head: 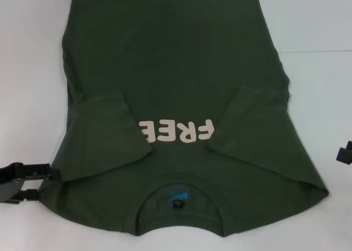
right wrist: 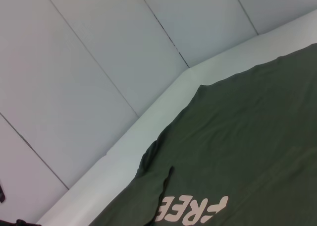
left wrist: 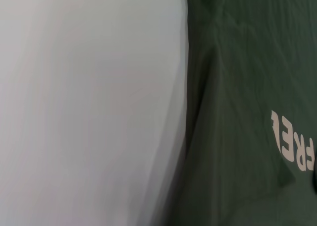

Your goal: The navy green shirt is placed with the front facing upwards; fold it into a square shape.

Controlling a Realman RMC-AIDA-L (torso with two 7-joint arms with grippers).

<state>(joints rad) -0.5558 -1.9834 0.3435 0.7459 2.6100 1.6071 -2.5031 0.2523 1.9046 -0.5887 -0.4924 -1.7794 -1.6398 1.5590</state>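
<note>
I have the navy green shirt (head: 181, 86) lying front up on the white table (head: 313, 25), collar (head: 179, 207) nearest the robot and hem at the far edge. Both short sleeves are turned in over the chest: the left sleeve (head: 104, 135) overlaps the end of the cream "FREE" lettering (head: 176, 131) and the right sleeve (head: 250, 127) lies just beside its other end. The body is still at full width, so I judge only the sleeve folds done and the lengthwise fold not yet made.

My left gripper (head: 22, 179) sits low at the table's near left, just beside the shirt's left shoulder corner; whether it touches the cloth I cannot say, and its fingers are apart. The left wrist view shows the shirt's side edge against bare table and part of the lettering. My right gripper (head: 345, 152) barely shows at the right border of the head view, well apart from the cloth, and its fingers are not readable. The right wrist view looks across the shirt toward the wall panels (right wrist: 99, 62).

Next I reckon both arms must pinch the two shoulder corners and carry the collar end over toward the hem, keeping the edges level so the tucked sleeves do not slip out.
</note>
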